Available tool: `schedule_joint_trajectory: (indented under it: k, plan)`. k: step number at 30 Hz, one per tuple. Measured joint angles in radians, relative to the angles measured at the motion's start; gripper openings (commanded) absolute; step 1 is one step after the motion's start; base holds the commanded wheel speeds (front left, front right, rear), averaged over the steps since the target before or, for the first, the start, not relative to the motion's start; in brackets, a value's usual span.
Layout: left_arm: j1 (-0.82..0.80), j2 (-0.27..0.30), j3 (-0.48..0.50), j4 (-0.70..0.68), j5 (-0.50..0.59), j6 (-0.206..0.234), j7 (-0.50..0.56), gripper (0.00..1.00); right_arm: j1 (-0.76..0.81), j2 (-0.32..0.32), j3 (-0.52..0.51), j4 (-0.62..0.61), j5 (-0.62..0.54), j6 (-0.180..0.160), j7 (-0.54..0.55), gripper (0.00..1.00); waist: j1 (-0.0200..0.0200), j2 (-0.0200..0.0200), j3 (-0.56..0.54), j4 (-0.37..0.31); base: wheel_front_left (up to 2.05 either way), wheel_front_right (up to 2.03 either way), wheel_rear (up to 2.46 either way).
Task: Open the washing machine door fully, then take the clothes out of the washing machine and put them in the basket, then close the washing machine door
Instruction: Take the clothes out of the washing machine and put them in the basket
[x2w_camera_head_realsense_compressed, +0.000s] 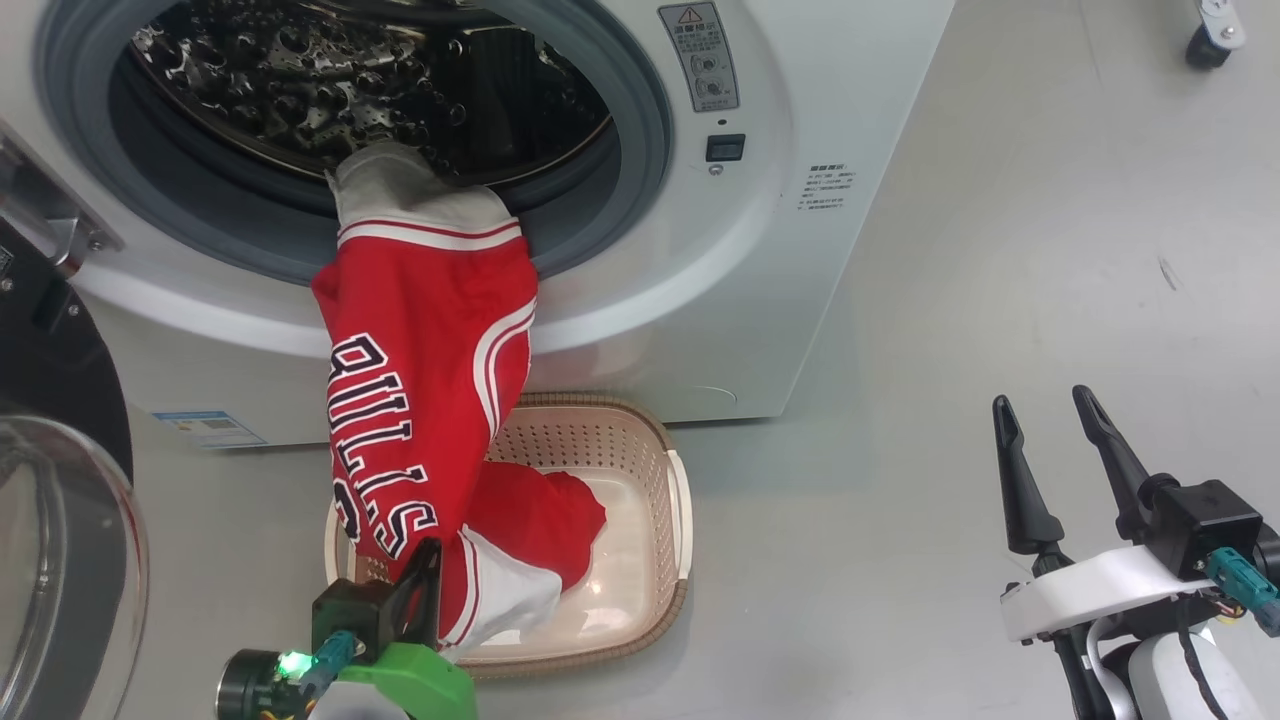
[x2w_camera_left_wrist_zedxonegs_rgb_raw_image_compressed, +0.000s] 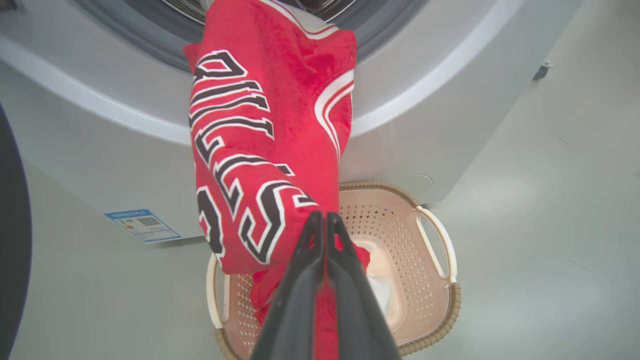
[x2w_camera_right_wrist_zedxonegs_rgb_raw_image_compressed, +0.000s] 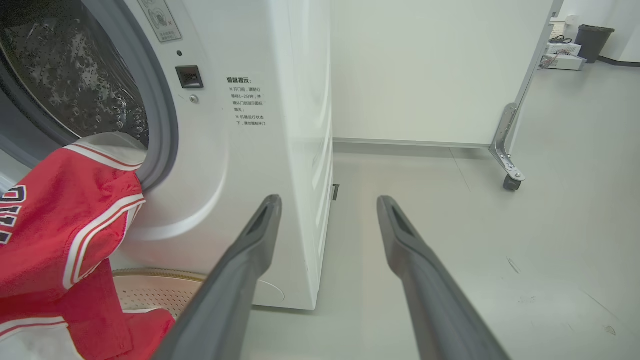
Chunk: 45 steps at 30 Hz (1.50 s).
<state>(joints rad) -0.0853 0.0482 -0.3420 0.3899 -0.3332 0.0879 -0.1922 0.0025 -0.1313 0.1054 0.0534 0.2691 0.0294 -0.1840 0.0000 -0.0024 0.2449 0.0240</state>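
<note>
Partly in basket (x2w_camera_head_realsense_compressed: 640, 440), partly in drum (x2w_camera_head_realsense_compressed: 300, 90): clothes (x2w_camera_head_realsense_compressed: 420, 340) in clamped left gripper (x2w_camera_left_wrist_zedxonegs_rgb_raw_image_compressed: 325, 216); right gripper (x2w_camera_head_realsense_compressed: 1044, 400) wide, empty.

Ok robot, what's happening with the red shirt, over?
Left end effector shut on jersey. Right end effector open, empty. Jersey's top hangs from washer mouth, bottom in basket. Nothing blocking.

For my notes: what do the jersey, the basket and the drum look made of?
Jersey: soft knit fabric, matte; it drapes and folds.
Basket: probably moulded plastic, slight sheen, punched holes, woven-look rim.
Drum: likely steel, glossy, with bright glints on its perforations.
</note>
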Motion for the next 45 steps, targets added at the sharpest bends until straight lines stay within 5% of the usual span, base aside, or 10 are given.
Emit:
schedule_joint_trajectory:
  k: [18,20,21,22,23,45]
  plan:
    - [-0.235,-0.007,-0.010,0.281,-0.030,-0.033,0.086,0.00,-0.052,0.010,-0.004,-0.021,0.012,0.000,0.000,1.00,0.0000,0.0000,0.131,-0.080,0.00,0.00,0.00]
    - [-0.255,-0.007,-0.004,0.302,-0.044,-0.036,0.086,0.29,-0.063,0.012,-0.005,-0.021,0.014,0.000,-0.002,1.00,0.0000,0.0000,0.145,-0.089,0.00,0.00,0.00]
    - [-0.266,-0.007,-0.002,0.314,-0.047,-0.036,0.086,0.54,-0.066,0.013,-0.007,-0.021,0.014,0.000,-0.002,1.00,0.0000,0.0000,0.151,-0.094,0.00,0.00,0.00]
    - [-0.277,-0.007,0.000,0.324,-0.050,-0.038,0.086,0.96,-0.069,0.013,-0.009,-0.018,0.014,0.000,-0.005,1.00,0.0000,0.0000,0.157,-0.098,0.00,0.00,0.00]
    - [-0.287,-0.008,0.000,0.337,-0.053,-0.041,0.086,1.00,-0.071,0.013,-0.013,-0.015,0.016,0.000,-0.008,1.00,0.0000,0.0000,0.163,-0.102,0.00,0.00,0.00]
    - [-0.314,-0.014,0.041,0.393,-0.077,-0.049,-0.048,1.00,-0.074,0.003,-0.051,0.056,0.025,-0.001,-0.037,1.00,0.0000,0.0000,0.094,-0.071,0.00,0.00,0.00]
